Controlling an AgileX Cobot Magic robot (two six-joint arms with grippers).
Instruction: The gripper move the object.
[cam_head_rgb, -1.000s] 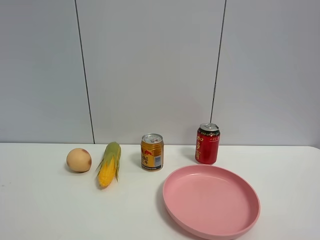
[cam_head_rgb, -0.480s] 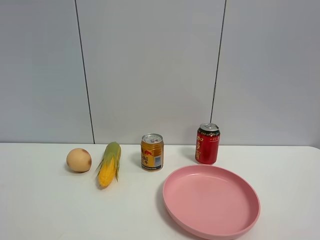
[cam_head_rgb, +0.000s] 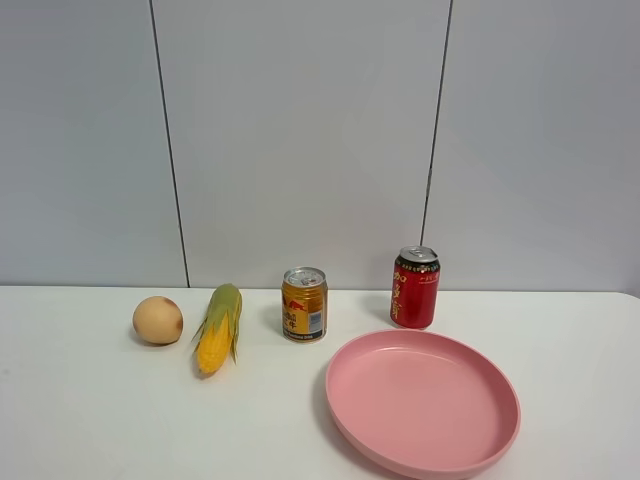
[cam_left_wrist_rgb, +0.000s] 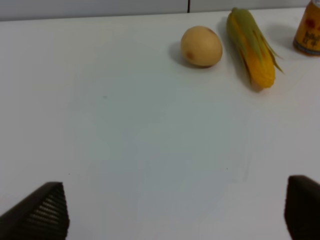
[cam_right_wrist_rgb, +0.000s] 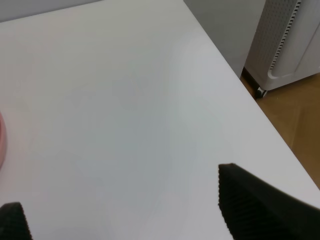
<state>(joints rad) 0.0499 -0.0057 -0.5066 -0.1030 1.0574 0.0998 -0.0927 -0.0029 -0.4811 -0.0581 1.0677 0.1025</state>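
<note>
The left gripper (cam_left_wrist_rgb: 175, 210) is wide open: its two black ribbed fingers (cam_left_wrist_rgb: 42, 212) show only at the two lower corners of the left wrist view, far from each other, and nothing is between them except the bare white table (cam_left_wrist_rgb: 150, 140). The object (cam_left_wrist_rgb: 201, 46), a small rounded tan-orange lump, lies on the table well apart from this gripper, and the surface between them is bare. Just beside the object, but not touching it, lies the corn cob (cam_left_wrist_rgb: 252, 47) with its green husk, and past the corn the edge of the orange can (cam_left_wrist_rgb: 309, 32) is seen. The right gripper (cam_right_wrist_rgb: 125, 210) is also spread open, with one ribbed finger (cam_right_wrist_rgb: 260, 210) large in the right wrist view and the other one only at a corner; under it there is only the white table near its edge, a thin piece of the pink plate (cam_right_wrist_rgb: 1, 142) at the side, and off the table a white perforated unit (cam_right_wrist_rgb: 290, 40) on a wooden floor. In the high view no arm appears. There the object (cam_head_rgb: 158, 320) is at the left end of a row, then the corn cob (cam_head_rgb: 219, 328), the orange can (cam_head_rgb: 304, 304) and the red can (cam_head_rgb: 415, 288), all standing apart; the pink plate (cam_head_rgb: 495, 380) lies in front of the red can, nearer to the camera.
</note>
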